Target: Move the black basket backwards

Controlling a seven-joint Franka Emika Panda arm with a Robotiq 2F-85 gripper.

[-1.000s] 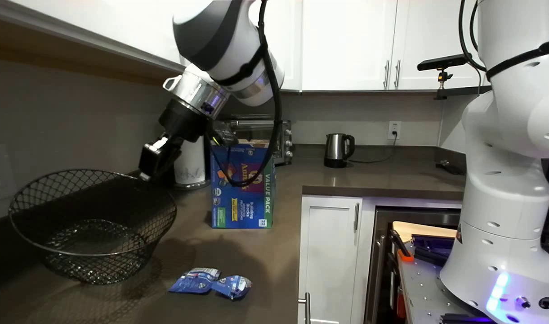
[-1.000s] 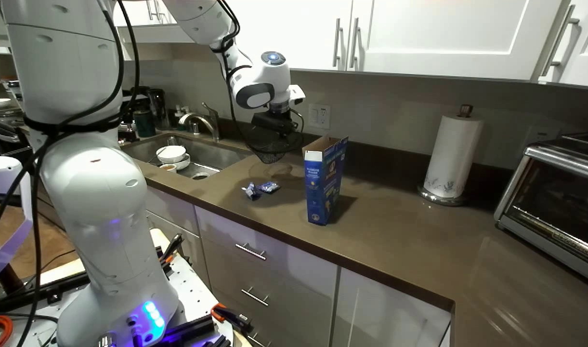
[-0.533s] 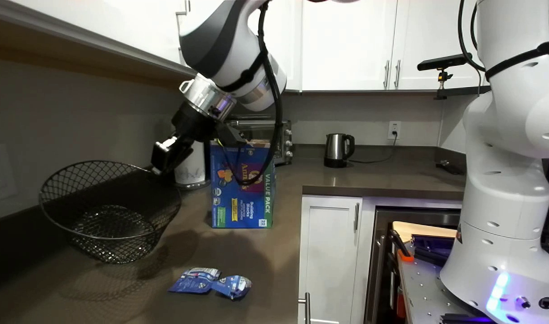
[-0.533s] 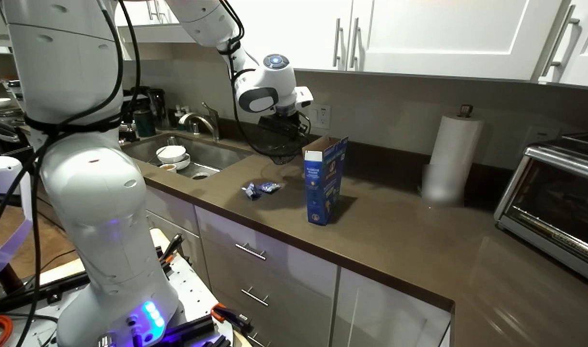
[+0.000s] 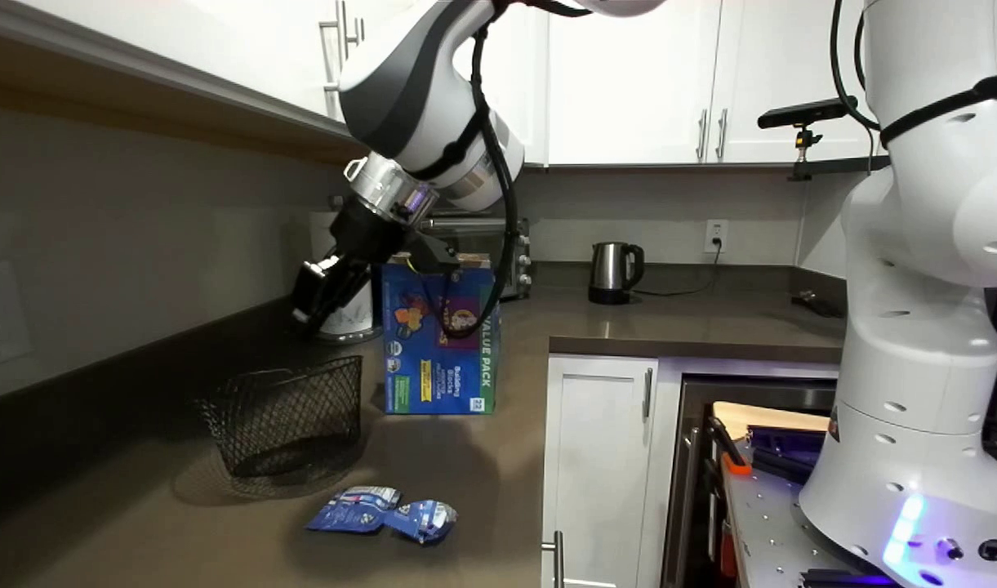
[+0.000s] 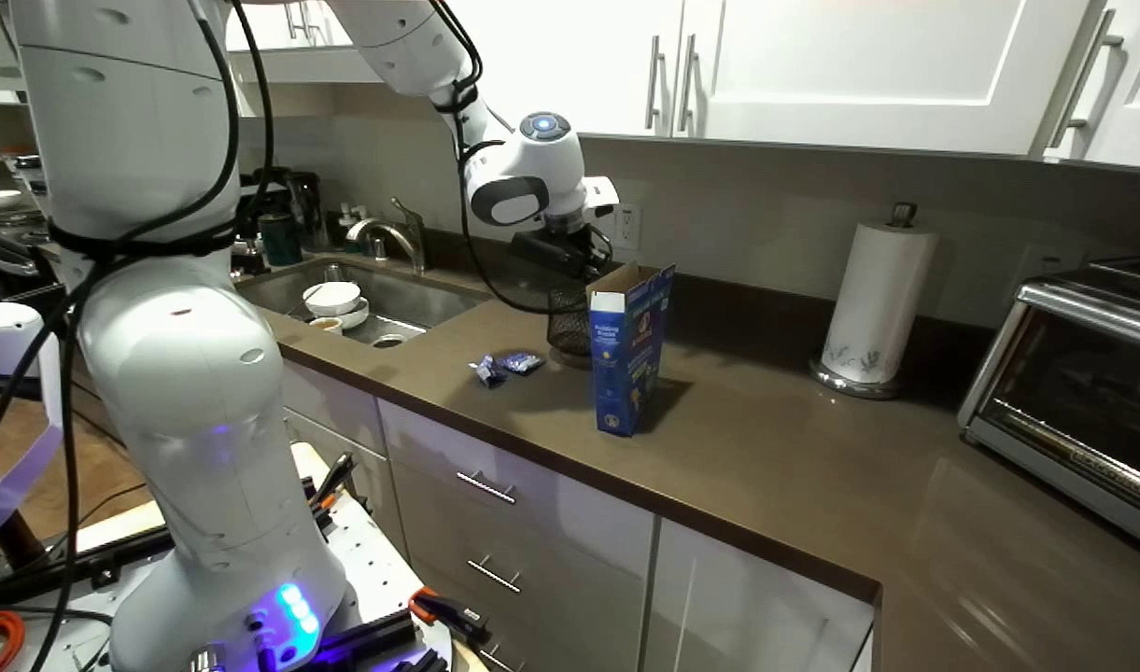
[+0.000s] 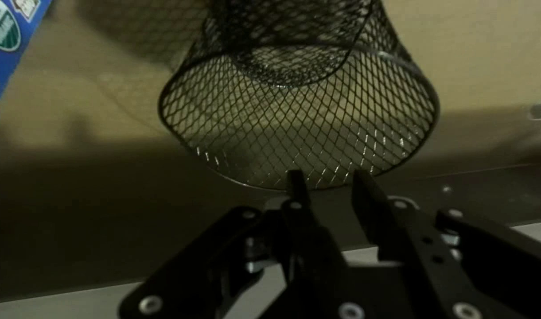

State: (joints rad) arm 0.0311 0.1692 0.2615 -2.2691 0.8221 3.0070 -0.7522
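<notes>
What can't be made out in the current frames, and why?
Basket: right part behind the box in an exterior view; part cut off by the wrist view's top edge.
Box: mostly beyond the wrist view's left edge.
Toaster oven: cut by an exterior view's right edge.
Print on packets: too small in both exterior views.

There is one black wire-mesh basket (image 7: 297,102) below one robot arm (image 6: 523,182), which bears one end effector (image 7: 328,178) with two fingers (image 7: 303,217). The bench (image 6: 766,485) carries one blue Building Blocks box (image 5: 437,371), two blue-and-white packets (image 5: 353,510), one paper towel roll (image 6: 876,303), one toaster oven (image 6: 1083,392) and one electric kettle (image 5: 609,269). At left in an exterior view are one sink (image 6: 429,301), one faucet (image 6: 415,243) and at least two white bowls (image 6: 331,299), their exact number unclear. Below the bench, three drawer handles (image 6: 486,487) show. Two wall outlets (image 5: 717,233) appear in an exterior view: one near left, one far right.
</notes>
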